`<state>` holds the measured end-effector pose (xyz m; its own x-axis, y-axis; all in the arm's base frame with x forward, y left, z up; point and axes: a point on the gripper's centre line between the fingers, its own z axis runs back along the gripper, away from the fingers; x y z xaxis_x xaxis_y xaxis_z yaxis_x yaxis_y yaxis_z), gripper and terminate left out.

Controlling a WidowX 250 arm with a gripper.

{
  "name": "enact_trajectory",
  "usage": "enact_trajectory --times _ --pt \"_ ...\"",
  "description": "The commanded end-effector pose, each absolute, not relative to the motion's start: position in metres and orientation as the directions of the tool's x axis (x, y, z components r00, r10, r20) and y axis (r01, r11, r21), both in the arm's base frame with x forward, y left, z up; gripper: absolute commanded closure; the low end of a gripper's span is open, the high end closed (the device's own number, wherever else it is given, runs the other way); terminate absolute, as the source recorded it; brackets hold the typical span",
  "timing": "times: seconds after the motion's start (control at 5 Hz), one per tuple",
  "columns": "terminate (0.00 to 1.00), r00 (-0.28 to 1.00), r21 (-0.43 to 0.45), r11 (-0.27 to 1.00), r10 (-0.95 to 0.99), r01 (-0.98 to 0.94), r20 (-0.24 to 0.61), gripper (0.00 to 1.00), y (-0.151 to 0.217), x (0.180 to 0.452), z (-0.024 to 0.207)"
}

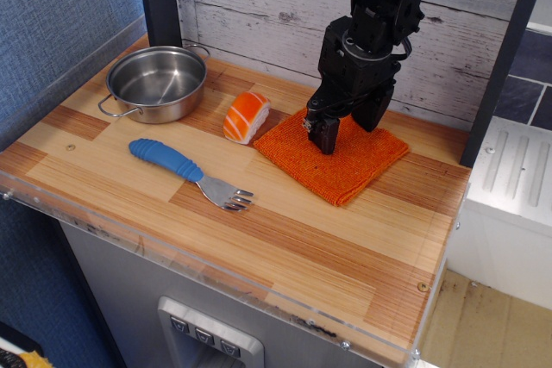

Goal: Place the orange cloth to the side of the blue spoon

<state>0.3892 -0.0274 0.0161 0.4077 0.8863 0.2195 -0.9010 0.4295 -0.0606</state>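
Tool: my black two-fingered gripper [349, 129] hangs over the middle of the cloth, fingers pointing down and set apart with nothing between them. The left finger tip looks to be at or nearly on the fabric; I cannot tell if it touches.
Far left: a round stainless steel pot with two small handles [157, 82] stands at the back left corner of the wooden tabletop [285, 247], well apart from my work.
Left front: the blue spoon with its chunky ribbed plastic handle and short silver tined head [191, 173] lies diagonally, handle toward the pot, head toward the front edge.
Centre: an orange-and-white toy sushi piece [246, 116] sits just beside the cloth's left corner, between pot and cloth.
Right: the square bright orange knitted cloth [332, 154] lies flat, turned like a diamond, near the back wall and apart from the spoon.
Step in hand: I judge this the approach to the grasp; the cloth is not yet lifted or moved.
Next move: I would lower until both fingers press into the knit, close to pinch a fold, then carry it left and forward to set it down next to the spoon, keeping clear of the sushi piece.
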Motion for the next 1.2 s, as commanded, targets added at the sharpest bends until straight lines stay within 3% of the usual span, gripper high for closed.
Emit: enact_trajectory --times 0.0,1.0 --pt "0.00 0.400 -0.073 0.426 0.887 -0.902 0.230 0.00 -0.027 0.377 0.031" --pt "0.00 0.485 -0.044 0.504 0.849 -0.863 0.211 0.00 -0.060 0.316 0.034"
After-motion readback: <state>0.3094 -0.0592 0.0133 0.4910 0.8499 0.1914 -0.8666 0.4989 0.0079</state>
